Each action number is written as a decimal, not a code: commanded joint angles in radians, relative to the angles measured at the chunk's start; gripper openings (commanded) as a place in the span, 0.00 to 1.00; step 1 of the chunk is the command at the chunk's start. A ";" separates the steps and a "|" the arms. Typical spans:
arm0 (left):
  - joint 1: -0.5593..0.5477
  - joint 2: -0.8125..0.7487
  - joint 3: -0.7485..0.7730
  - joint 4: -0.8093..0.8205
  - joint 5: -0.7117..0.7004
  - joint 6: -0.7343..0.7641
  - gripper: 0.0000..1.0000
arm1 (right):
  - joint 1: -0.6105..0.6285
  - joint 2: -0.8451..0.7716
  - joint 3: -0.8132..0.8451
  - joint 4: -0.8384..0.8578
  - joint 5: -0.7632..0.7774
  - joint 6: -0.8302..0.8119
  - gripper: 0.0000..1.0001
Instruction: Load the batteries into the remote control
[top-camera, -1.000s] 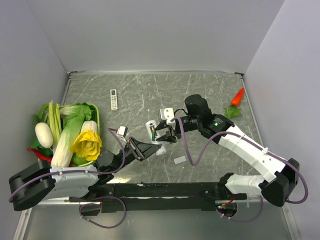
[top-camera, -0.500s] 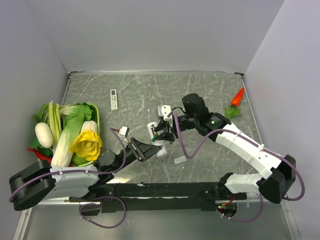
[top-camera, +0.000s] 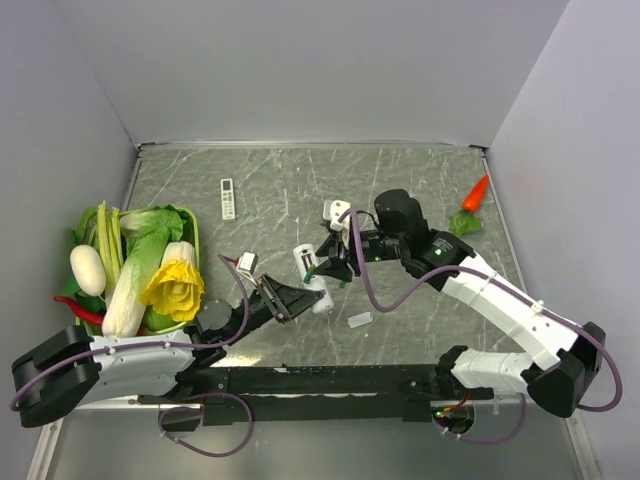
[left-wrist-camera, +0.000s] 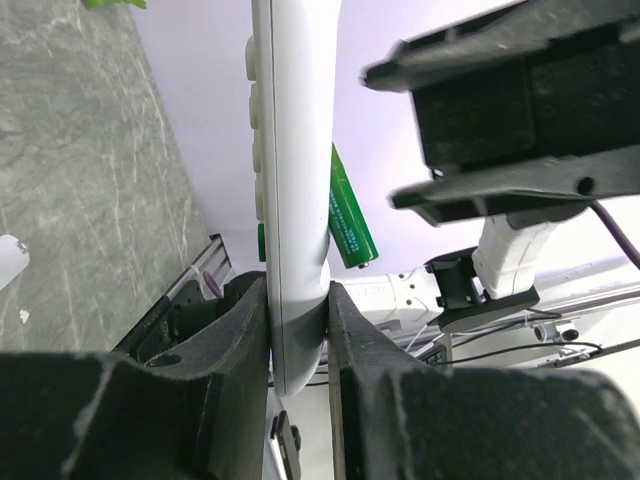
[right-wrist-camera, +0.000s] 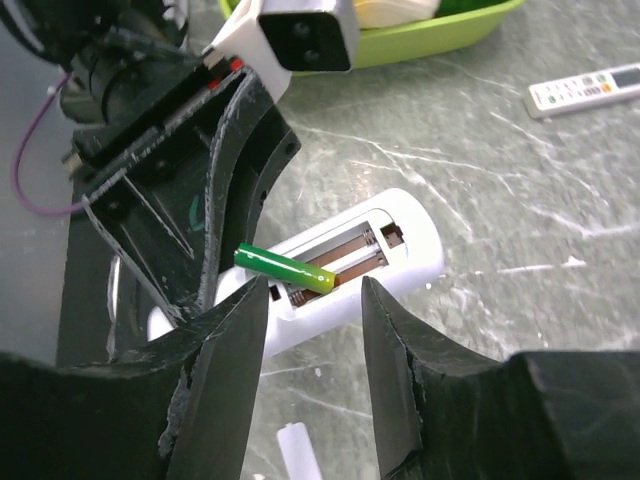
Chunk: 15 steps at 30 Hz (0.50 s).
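Note:
My left gripper (top-camera: 298, 296) (left-wrist-camera: 298, 300) is shut on the near end of the white remote control (top-camera: 309, 272) (left-wrist-camera: 295, 180) (right-wrist-camera: 405, 250). It holds the remote off the table with the open battery bay facing up. One green battery (right-wrist-camera: 285, 268) (left-wrist-camera: 348, 215) lies tilted in the bay, one end down by the spring and the other sticking out over the edge. My right gripper (top-camera: 333, 268) (right-wrist-camera: 315, 300) hovers just above it. The right jaws are open on either side of the battery and grip nothing. A second battery is visible just right of the remote.
The remote's white back cover (top-camera: 360, 320) (right-wrist-camera: 300, 450) lies on the table near the grippers. A slim white remote with buttons (top-camera: 227, 198) (right-wrist-camera: 585, 90) lies at the back left. A green basket (top-camera: 194, 232) of vegetables stands at the left. A toy carrot (top-camera: 476, 194) lies at the far right.
My right gripper shifted a little left over the remote and then back right. The green battery stays tilted in the bay. The left gripper keeps holding the remote.

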<state>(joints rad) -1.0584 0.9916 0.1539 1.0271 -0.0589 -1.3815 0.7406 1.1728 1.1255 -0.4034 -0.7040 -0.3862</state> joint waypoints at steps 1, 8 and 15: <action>-0.005 -0.008 0.038 0.024 -0.032 -0.014 0.02 | 0.054 -0.061 0.008 0.046 0.150 0.170 0.50; -0.005 0.002 0.027 0.027 -0.061 -0.027 0.02 | 0.177 -0.062 0.043 0.003 0.429 0.476 0.52; -0.005 0.016 0.029 0.019 -0.079 -0.022 0.02 | 0.264 0.051 0.163 -0.172 0.643 0.684 0.53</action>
<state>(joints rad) -1.0592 0.9993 0.1539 1.0092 -0.1112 -1.3941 0.9668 1.1709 1.1965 -0.4885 -0.2264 0.1337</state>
